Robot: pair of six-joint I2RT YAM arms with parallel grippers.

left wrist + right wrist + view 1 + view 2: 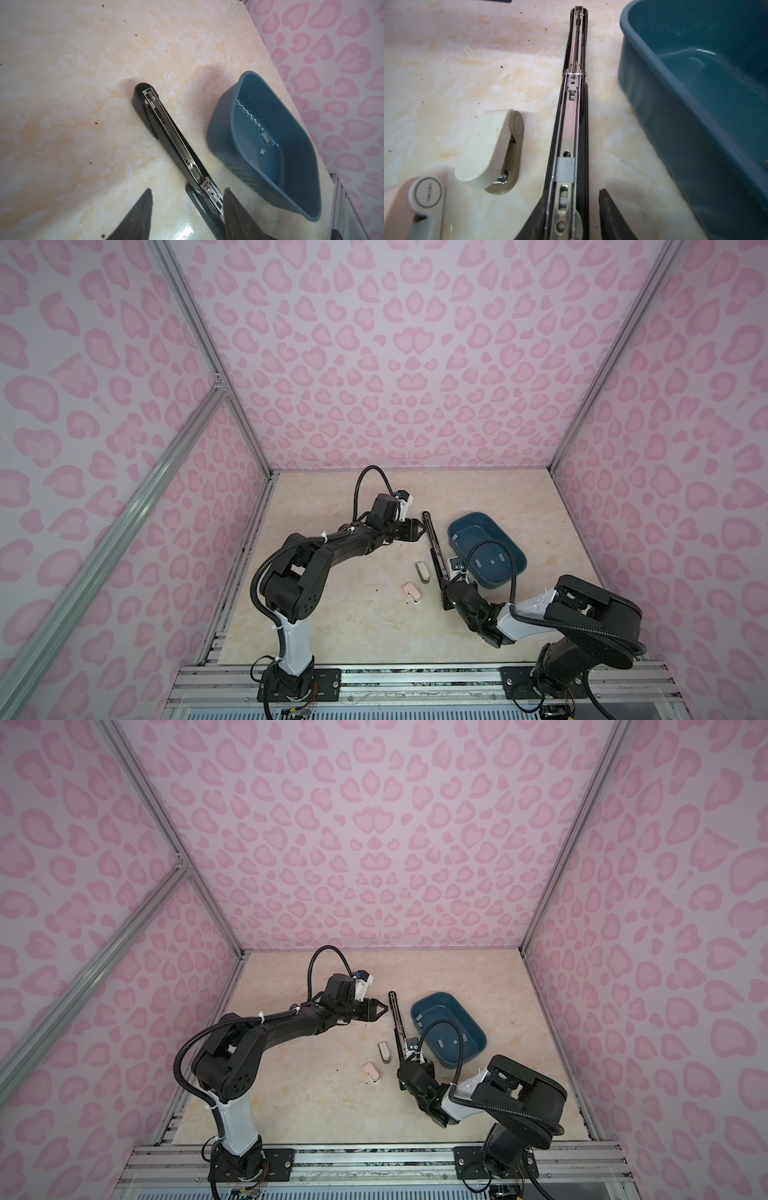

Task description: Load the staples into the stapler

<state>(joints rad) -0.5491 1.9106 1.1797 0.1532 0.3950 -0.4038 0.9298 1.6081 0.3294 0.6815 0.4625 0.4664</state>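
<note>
At the lower middle of the right wrist view, the right claw stands partly open astride the open black stapler, touching it on one side. A strip of staples lies in its channel; more lie in the blue tub. The left claw is half open, empty.

Twin overhead views; close wrist views over the stapler

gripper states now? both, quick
Left gripper: open, holding nothing.
Right gripper: open, astride the black stapler, not clamped on it.
</note>
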